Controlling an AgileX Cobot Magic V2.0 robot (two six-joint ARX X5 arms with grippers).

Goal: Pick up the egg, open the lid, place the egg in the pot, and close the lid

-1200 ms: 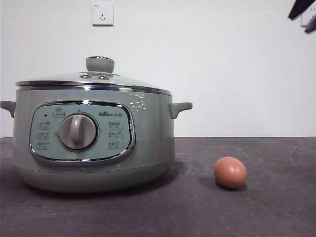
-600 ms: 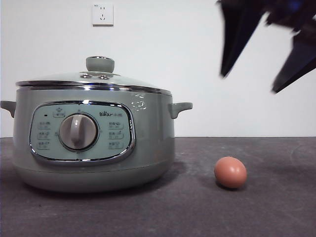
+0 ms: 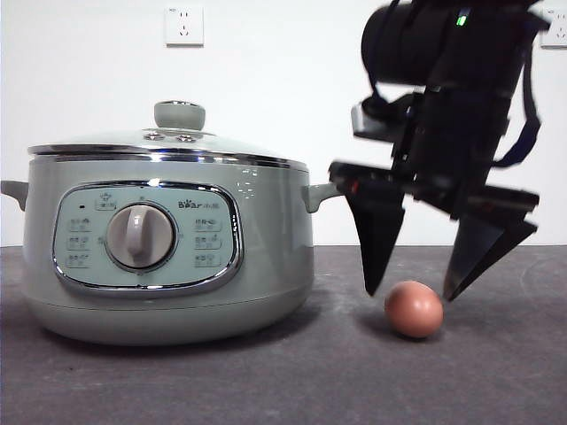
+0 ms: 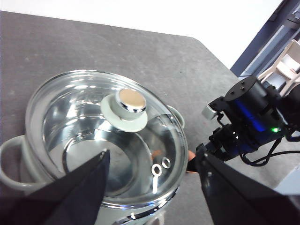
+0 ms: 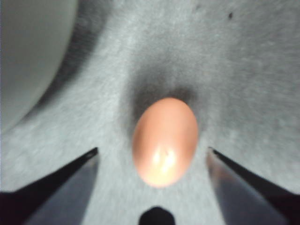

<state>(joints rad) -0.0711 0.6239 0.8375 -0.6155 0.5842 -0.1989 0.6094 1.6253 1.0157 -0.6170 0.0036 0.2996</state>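
The reddish-brown egg [image 3: 413,309] lies on the dark table to the right of the pot [image 3: 168,239]; it also shows in the right wrist view [image 5: 165,140]. My right gripper [image 3: 410,293] hangs open just above the egg, one jaw on each side, not touching it [image 5: 152,157]. The glass lid [image 3: 168,142] with its pale-green knob [image 3: 179,114] sits closed on the pot. My left gripper [image 4: 152,161] is open and held back from the pot, pointing toward the lid [image 4: 105,136].
The dark table [image 3: 496,372] meets a white wall with a socket [image 3: 183,26]. The pot's side handle [image 3: 322,194] sticks out toward the right gripper. In the left wrist view the table's far edge [image 4: 220,58] and the right arm [image 4: 248,117] show.
The right arm has come down from the top right corner to just above the egg, jaws open on either side. The pot, lid and egg have not moved.
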